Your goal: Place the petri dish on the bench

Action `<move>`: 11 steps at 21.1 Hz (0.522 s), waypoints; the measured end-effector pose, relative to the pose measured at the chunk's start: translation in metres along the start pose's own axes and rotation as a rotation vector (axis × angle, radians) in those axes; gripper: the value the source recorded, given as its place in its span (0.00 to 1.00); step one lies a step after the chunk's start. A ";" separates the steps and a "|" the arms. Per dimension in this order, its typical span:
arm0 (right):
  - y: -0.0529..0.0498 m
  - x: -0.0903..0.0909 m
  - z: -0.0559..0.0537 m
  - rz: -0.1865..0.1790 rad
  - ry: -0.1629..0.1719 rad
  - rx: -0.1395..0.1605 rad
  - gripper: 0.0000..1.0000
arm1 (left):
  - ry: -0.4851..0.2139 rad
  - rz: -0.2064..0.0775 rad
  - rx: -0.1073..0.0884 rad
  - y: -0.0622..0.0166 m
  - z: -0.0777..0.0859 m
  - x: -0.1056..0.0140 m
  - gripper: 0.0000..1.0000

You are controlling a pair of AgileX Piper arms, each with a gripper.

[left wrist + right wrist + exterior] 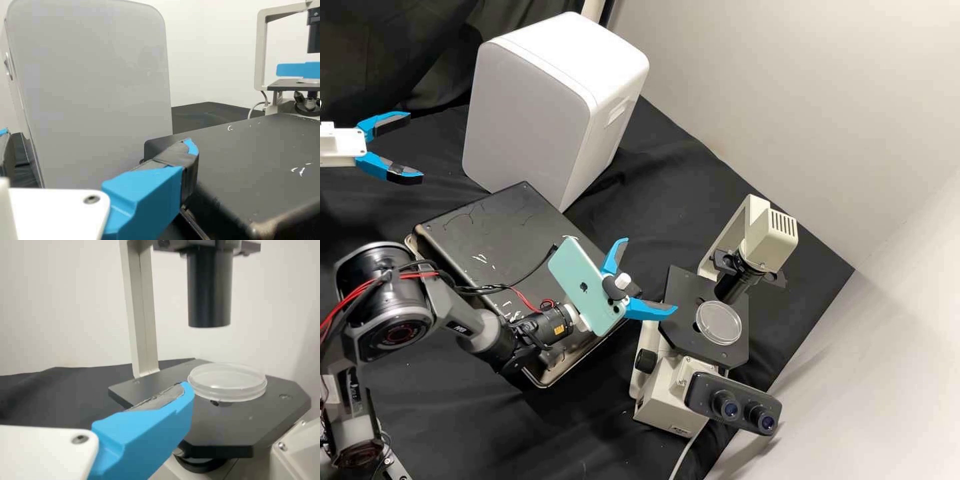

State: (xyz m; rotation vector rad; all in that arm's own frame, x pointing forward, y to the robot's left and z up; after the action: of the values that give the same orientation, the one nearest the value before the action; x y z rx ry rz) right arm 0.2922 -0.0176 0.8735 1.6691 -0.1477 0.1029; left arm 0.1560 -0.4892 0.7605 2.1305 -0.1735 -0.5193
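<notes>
While the microscope [663, 390] is carrying the dish [719, 322] on its stage, I am hovering my right hand [647, 275], spread wide, just beside it; I am judging the dish light, brittle and slippery, best pinched gently across the rim.

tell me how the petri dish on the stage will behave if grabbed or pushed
The petri dish looks like thin clear plastic, so probably light and stiff, though a hard squeeze might crack it. Its smooth low wall may slip when gripped. Lying flat on the smooth stage, it would likely slide when pushed rather than tip.
</notes>
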 end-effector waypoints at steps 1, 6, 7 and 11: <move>-0.001 0.003 0.002 -0.005 -0.008 0.001 1.00 | 0.000 0.000 0.000 0.0000 0.000 0.000 1.00; -0.007 0.020 0.011 -0.053 -0.018 0.038 1.00 | -0.002 0.000 0.001 0.0000 0.000 0.000 1.00; -0.007 0.021 0.012 -0.061 -0.013 0.047 1.00 | -0.002 0.000 0.001 0.0000 0.000 0.000 1.00; 0.000 0.021 0.016 -0.058 -0.013 0.066 1.00 | 0.000 0.000 0.001 0.0000 0.000 0.000 1.00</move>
State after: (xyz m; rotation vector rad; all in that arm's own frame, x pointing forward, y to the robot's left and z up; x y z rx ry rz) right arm 0.3122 -0.0343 0.8750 1.7384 -0.1071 0.0536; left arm 0.1560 -0.4891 0.7606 2.1315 -0.1735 -0.5188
